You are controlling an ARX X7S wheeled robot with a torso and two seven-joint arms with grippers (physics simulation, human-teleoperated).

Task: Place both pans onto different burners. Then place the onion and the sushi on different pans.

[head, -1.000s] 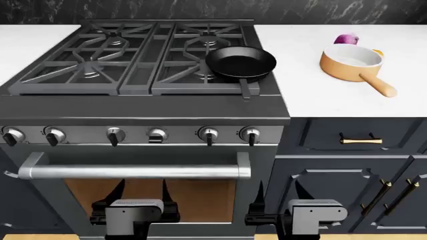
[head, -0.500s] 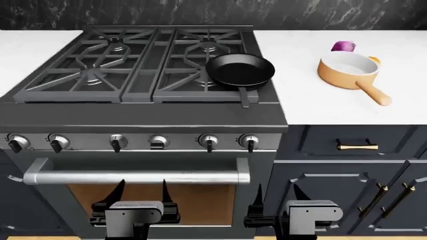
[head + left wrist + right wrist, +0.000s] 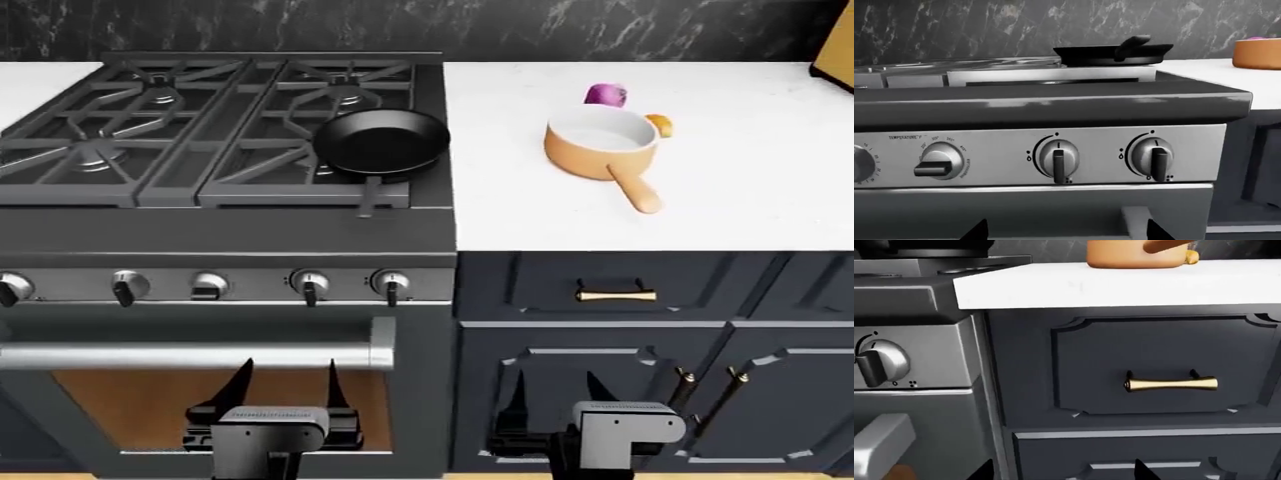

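Dark marble backsplash ran behind a white countertop (image 3: 747,190) and a dark steel stove (image 3: 227,230) at inspection. In the head view, the black frying pan (image 3: 382,142) sat on the grate over the front right burner (image 3: 324,165), its thin handle pointing toward 6 o'clock and reaching the stove's front edge. The other three burners carried nothing. The orange saucepan (image 3: 601,142) stood on the countertop, well apart from the stove at 3 o'clock of the frying pan, its tan handle angled toward 5 o'clock. The onion (image 3: 606,95) lay just beside the saucepan's rim at 12 o'clock. The sushi (image 3: 659,126) lay against the rim at about 2 o'clock; contact could not be confirmed. Both grippers hung low, in front of the oven door and cabinet fronts. The left gripper (image 3: 283,385) had its fingers spread and empty. The right gripper (image 3: 554,390) likewise stood parted, holding nothing, near a brass drawer handle (image 3: 1171,384).
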